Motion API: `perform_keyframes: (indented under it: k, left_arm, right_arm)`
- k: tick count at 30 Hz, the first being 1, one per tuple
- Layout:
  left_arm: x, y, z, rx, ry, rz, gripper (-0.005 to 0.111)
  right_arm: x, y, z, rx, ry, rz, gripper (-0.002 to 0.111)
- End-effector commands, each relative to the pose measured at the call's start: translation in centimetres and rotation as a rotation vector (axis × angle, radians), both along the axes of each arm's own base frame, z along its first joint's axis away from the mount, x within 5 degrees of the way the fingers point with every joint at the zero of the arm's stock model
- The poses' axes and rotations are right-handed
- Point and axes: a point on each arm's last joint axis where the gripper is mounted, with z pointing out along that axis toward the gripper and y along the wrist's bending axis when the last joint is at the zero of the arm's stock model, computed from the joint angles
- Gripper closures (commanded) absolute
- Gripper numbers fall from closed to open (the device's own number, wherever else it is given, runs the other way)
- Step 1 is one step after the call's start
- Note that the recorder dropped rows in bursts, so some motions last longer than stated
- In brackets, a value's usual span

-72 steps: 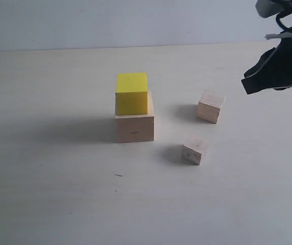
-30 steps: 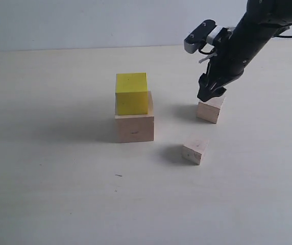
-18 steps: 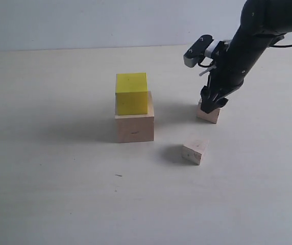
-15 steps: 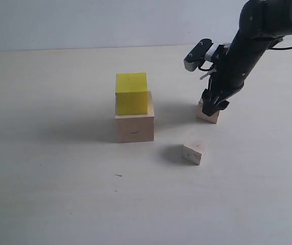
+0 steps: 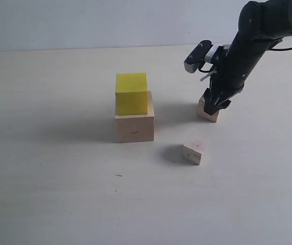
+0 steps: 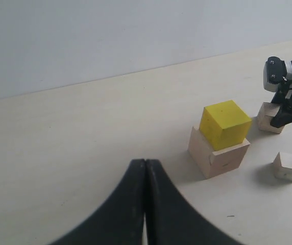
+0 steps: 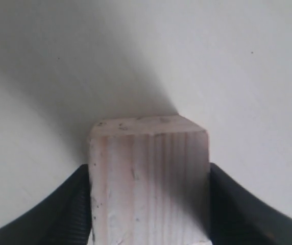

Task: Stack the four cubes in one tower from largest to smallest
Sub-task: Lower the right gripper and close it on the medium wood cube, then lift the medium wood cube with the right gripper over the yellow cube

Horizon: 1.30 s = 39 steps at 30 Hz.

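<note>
Yellow cube (image 5: 131, 93) atop largest (image 5: 135, 128), small cube (image 5: 205, 114), smallest cube (image 5: 195, 151)

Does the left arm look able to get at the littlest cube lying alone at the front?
Probably yes. The left hand is shut and empty; bare table in front of the yellow cube leaves a path to the littlest cube. The right hand grips the other small cube, out of the way.

Second cube (image 5: 131, 93) atop largest cube (image 5: 135, 128); smallest cube (image 5: 195, 151) right.

My right arm (image 5: 249, 43) is black, with a silver-grey camera box (image 5: 197, 51) at its wrist, and my right end effector (image 5: 215, 104) and left end effector (image 6: 145, 166) both have curved black fingers (image 7: 78, 214), the right's ribbed.
</note>
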Motion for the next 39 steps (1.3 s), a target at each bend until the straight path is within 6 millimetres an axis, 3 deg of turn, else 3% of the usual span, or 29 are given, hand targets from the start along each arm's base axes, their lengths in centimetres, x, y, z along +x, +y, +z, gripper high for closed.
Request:
perform_keyframes:
  k: [1,4,5,11,20,25,29,31,39]
  left_arm:
    - [0.1,-0.2,0.0,-0.007,-0.001,-0.008,0.107]
    - [0.1,-0.2,0.0,-0.007,-0.001,-0.008,0.107]
    - [0.1,-0.2,0.0,-0.007,-0.001,-0.008,0.107]
    - [0.1,-0.2,0.0,-0.007,-0.001,-0.008,0.107]
    - [0.1,-0.2,-0.1,-0.016,0.006,-0.013,0.107]
    - [-0.1,-0.5,-0.1,-0.046,0.029,-0.028,0.107]
    - [-0.1,-0.4,-0.2,-0.038,0.04,-0.026,0.107]
    - [-0.1,-0.4,-0.2,-0.038,0.04,-0.026,0.107]
    - [-0.2,-0.6,-0.3,-0.059,0.056,-0.039,0.107]
  right_arm:
    - [-0.2,0.0,0.1,-0.006,0.033,0.003,0.086]
    - [-0.6,-0.1,0.3,-0.004,0.069,-0.046,0.106]
    - [-0.7,-0.1,0.6,-0.003,0.073,-0.064,0.108]
    - [-1.0,-0.2,3.9,0.024,0.012,-0.104,0.108]
    - [-2.7,0.0,11.1,0.148,-0.127,-0.133,0.108]
    - [-3.8,0.4,13.2,0.22,-0.128,-0.108,0.108]
    - [-5.4,2.2,14.8,0.23,-0.143,-0.012,0.108]
    - [-7.1,4.5,15.8,0.176,-0.178,0.104,0.108]
    - [-7.7,6.0,19.8,0.2,-0.218,0.241,0.108]
